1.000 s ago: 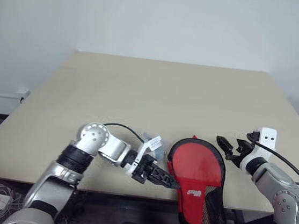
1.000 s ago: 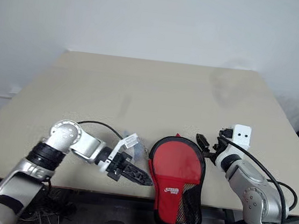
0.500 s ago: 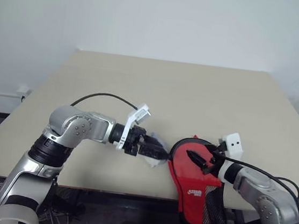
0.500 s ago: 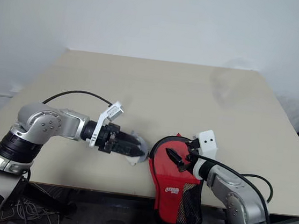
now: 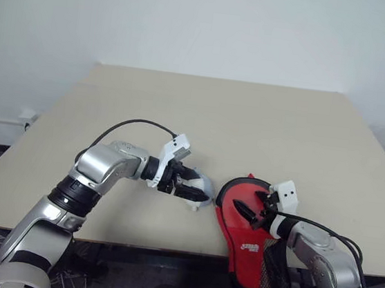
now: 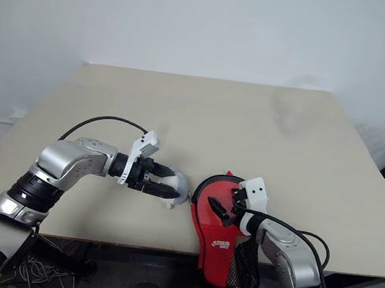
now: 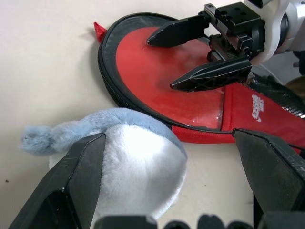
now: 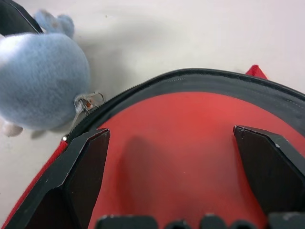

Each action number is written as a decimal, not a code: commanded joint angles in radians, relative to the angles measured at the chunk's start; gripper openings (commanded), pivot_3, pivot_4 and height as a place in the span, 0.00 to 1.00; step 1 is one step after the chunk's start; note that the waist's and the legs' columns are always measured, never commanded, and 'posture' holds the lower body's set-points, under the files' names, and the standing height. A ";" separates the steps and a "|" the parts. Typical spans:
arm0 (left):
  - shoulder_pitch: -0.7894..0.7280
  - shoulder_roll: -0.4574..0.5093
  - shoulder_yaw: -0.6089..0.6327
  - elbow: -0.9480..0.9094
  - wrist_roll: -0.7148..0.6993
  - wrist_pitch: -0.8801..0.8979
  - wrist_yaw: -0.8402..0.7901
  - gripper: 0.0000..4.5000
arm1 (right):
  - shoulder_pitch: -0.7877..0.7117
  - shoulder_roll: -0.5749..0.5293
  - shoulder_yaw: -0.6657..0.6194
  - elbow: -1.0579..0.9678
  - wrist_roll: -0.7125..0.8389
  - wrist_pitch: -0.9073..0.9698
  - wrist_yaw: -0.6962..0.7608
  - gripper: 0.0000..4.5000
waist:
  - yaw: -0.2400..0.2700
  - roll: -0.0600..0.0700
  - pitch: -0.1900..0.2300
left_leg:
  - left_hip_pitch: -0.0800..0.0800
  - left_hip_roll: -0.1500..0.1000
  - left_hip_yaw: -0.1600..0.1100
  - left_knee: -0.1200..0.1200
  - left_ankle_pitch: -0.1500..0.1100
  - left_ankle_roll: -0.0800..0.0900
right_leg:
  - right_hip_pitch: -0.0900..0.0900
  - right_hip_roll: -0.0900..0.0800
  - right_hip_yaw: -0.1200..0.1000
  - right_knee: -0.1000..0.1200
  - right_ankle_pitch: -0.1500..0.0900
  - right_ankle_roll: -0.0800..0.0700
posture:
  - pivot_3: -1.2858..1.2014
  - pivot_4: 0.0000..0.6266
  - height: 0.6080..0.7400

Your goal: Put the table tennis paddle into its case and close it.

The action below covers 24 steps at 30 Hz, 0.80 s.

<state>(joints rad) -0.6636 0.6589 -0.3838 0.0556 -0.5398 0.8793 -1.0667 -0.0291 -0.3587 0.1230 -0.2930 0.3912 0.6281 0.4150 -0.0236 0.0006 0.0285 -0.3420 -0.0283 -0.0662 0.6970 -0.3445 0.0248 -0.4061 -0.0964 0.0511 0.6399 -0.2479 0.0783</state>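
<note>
My right gripper (image 5: 249, 211) hovers spread wide over the case's (image 5: 254, 241) clear round end – the paddle's (image 7: 176, 88) red face shows through it. My left gripper (image 6: 167, 185) is splayed around a blue plush toy (image 7: 128, 160) – just beside the case, at the table's (image 5: 216, 119) near edge.

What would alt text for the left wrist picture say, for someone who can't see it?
A red paddle case lies on a beige table, with the robot's right hand held open just above it. In the foreground, a blue-and-white plush toy sits between the left hand's open black fingers.
</note>
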 commanded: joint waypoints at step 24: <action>-0.023 -0.112 -0.033 0.256 0.286 -0.197 -0.144 1.00 | 0.000 0.045 0.057 0.135 -0.142 -0.012 0.014 1.00 | 0.000 -0.016 -0.011 | 0.002 0.002 -0.001 0.002 0.000 0.000 | 0.003 0.002 -0.001 0.001 0.000 0.000 | 0.52 0.00 0.82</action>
<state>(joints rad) -0.6647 0.5454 -0.4168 0.3052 -0.2798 0.6874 -1.2023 -0.0487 -0.3085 0.1537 -0.2202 0.2694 0.5706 0.4228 -0.0240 -0.0152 0.0174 -0.3398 -0.0265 -0.0675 0.6990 -0.3446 0.0248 -0.4034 -0.0942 0.0503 0.6414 -0.2478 0.0781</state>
